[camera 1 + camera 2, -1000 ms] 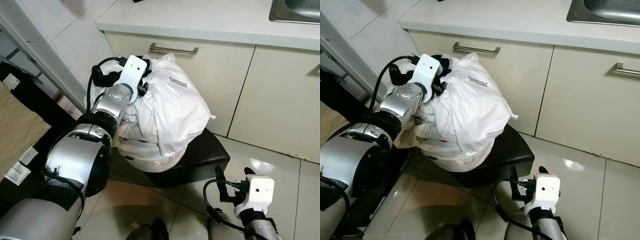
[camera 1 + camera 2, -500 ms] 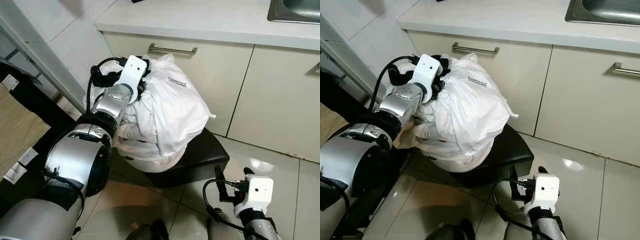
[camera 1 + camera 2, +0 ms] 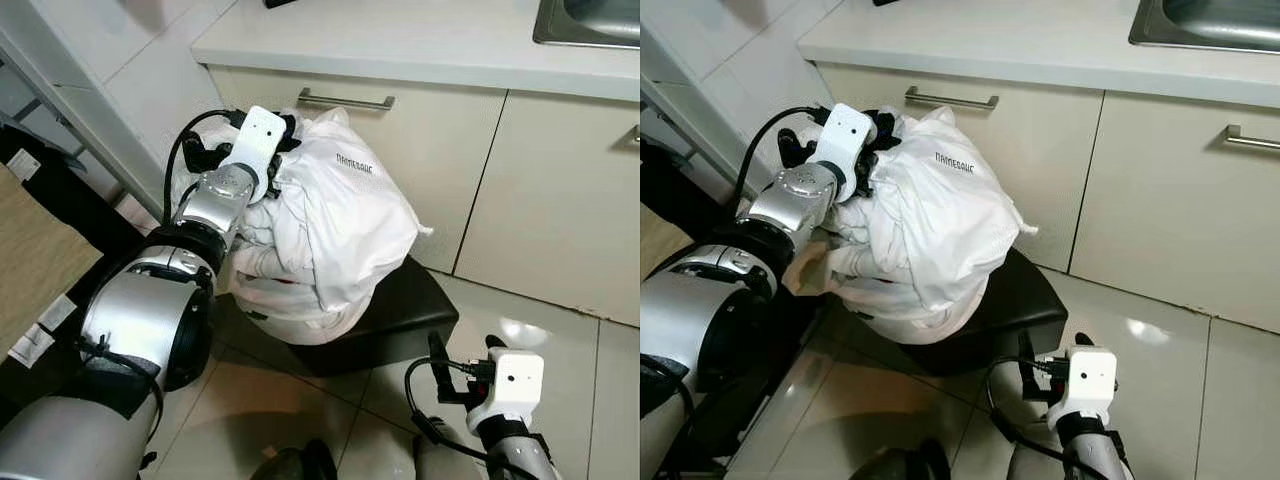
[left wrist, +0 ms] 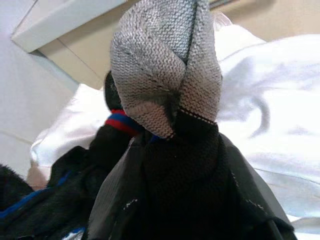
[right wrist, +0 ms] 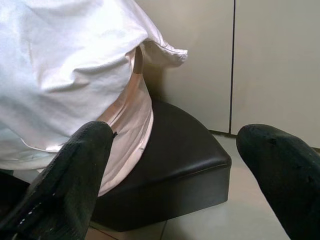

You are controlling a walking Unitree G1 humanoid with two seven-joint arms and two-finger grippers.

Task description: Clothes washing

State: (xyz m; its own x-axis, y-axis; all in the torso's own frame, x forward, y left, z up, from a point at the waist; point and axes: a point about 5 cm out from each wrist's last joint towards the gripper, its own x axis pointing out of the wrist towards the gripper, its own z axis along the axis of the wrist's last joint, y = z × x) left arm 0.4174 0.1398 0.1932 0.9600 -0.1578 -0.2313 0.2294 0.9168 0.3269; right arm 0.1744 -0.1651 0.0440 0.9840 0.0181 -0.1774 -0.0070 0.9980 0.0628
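Laundry pile: a heap of white clothes [image 3: 335, 215] sat on a low black stool [image 3: 400, 310], in front of the cream kitchen cabinet [image 3: 440, 140]. The top garment carried a small line of dark print, too small to read.
Dark items: black fabric with red and blue trim [image 4: 117, 122] lay tucked at the back of the pile, on the wall side.
Left gripper: the left gripper [image 3: 283, 150] was up at the top of the heap; in the left wrist view its fingers [image 4: 165, 70] were pressed together, pinched on a fold of grey and black knit cloth [image 4: 187, 135].
Right gripper: the right gripper [image 3: 462, 348] hung low above the floor tiles [image 3: 580, 340], near the stool's front corner. Its fingers [image 5: 75, 170] stood well apart with nothing between them.
Counter: a pale worktop [image 3: 400, 40] ran above the cabinet, with the edge of a steel sink [image 3: 585, 20] set into its far right end.
Cabinet handle: a metal bar handle [image 3: 345, 100] showed just above the pile.
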